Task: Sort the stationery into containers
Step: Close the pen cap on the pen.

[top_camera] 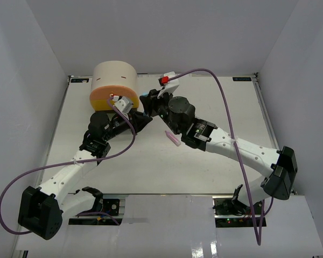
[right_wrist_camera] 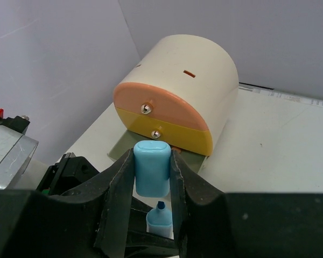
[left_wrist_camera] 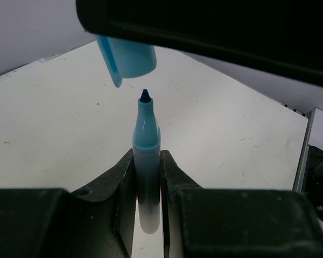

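Note:
In the left wrist view a blue marker [left_wrist_camera: 146, 161] stands uncapped, its dark tip upward, with my left gripper [left_wrist_camera: 146, 157] shut on its barrel. Just above the tip hangs its blue cap [left_wrist_camera: 126, 56]. My right gripper [right_wrist_camera: 152, 157] is shut on that cap [right_wrist_camera: 152, 167], and the marker's tip [right_wrist_camera: 160, 219] sits right below it, a small gap apart. Behind stands the beige cabinet [right_wrist_camera: 188, 70] with the orange drawer [right_wrist_camera: 156, 102] and yellow drawer [right_wrist_camera: 169, 131] closed and the grey-green drawer [right_wrist_camera: 118, 148] pulled out. Both grippers meet beside the cabinet [top_camera: 114, 80].
A lilac pen [top_camera: 173, 138] lies on the white table [top_camera: 151, 166] below my right wrist. Purple cables loop over both arms. Grey walls close in the table on the left, right and back.

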Controlling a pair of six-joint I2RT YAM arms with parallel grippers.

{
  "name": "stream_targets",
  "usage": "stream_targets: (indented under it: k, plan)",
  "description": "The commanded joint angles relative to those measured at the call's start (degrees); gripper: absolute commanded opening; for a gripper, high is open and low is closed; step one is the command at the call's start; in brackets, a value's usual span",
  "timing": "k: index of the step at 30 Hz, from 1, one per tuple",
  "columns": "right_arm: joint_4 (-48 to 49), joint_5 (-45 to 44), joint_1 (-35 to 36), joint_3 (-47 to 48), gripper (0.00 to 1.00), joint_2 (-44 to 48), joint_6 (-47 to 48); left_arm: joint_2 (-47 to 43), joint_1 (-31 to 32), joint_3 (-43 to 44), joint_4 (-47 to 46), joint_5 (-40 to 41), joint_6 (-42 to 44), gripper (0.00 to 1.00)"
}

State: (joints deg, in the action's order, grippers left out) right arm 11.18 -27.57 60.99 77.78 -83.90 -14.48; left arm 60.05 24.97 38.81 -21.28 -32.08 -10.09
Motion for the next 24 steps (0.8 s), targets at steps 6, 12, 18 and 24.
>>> stream_targets:
  k: [6,12,18,24]
  plan:
    - [5.9,-4.0,1.2,-1.8,0.11,-0.5,0.9,-1.4,0.3,-0.6,-0.5,1.3,0.2,0.0]
    - [6.3,-4.5,1.7,-2.8,0.1,-0.2,1.5,-1.3,0.3,-0.5,-0.9,1.5,-0.7,0.0]
    - [6.8,-5.0,1.8,-3.2,0.11,0.5,1.7,-1.0,0.3,-0.5,-0.8,1.7,-1.7,0.0]
    - [6.7,-5.7,1.9,-4.7,0.1,1.0,1.7,-1.3,0.3,-0.8,-1.8,1.8,-2.7,0.0]
